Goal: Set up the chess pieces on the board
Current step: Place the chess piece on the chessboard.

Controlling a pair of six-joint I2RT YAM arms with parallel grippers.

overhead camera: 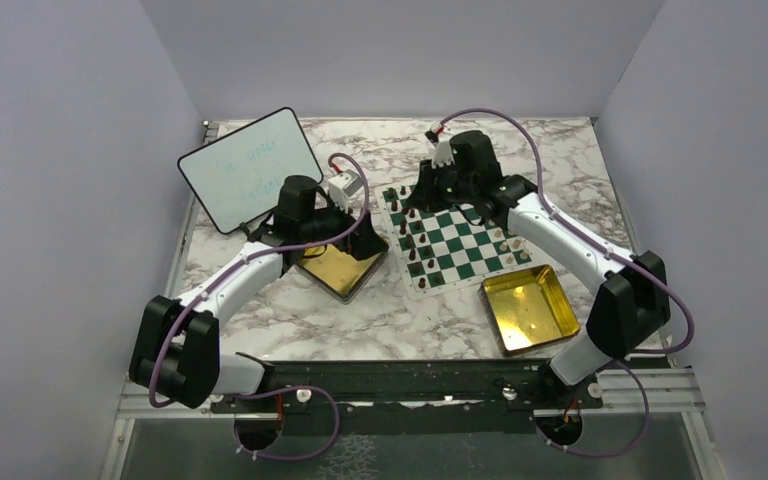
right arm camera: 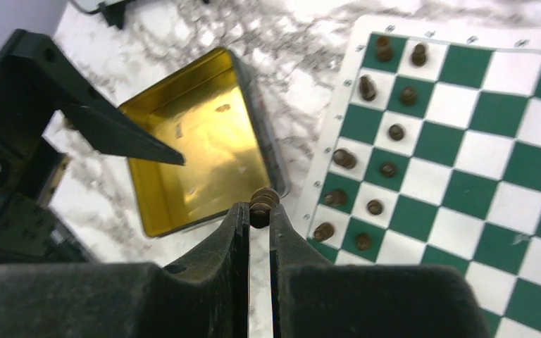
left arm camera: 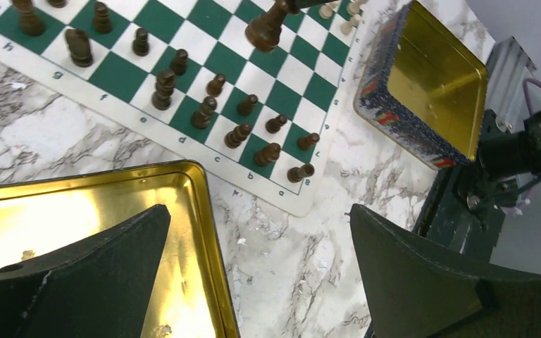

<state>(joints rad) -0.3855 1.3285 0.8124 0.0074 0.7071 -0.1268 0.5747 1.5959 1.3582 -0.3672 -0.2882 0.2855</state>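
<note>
The left gripper (left arm camera: 257, 211) has its black jaws spread wide and empty, over the shallow square gold tin (left arm camera: 77, 211) just beside the green-and-white checkered board mat (left arm camera: 303, 49). The right gripper (right arm camera: 259, 208) is clamped on the head of one dark brown chess piece (right arm camera: 263, 198), raised near that same board edge. The other dark brown pieces (left arm camera: 204, 113) stand in two rows along that side of the board, while the cream-white ones (overhead camera: 508, 245) opposite are tiny and partly hidden by the right arm.

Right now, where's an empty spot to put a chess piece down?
The board's middle squares are bare, between the dark pieces and the cream pieces. The marble table between the two gold tins is free too. The dark pieces' rows are crowded.
</note>
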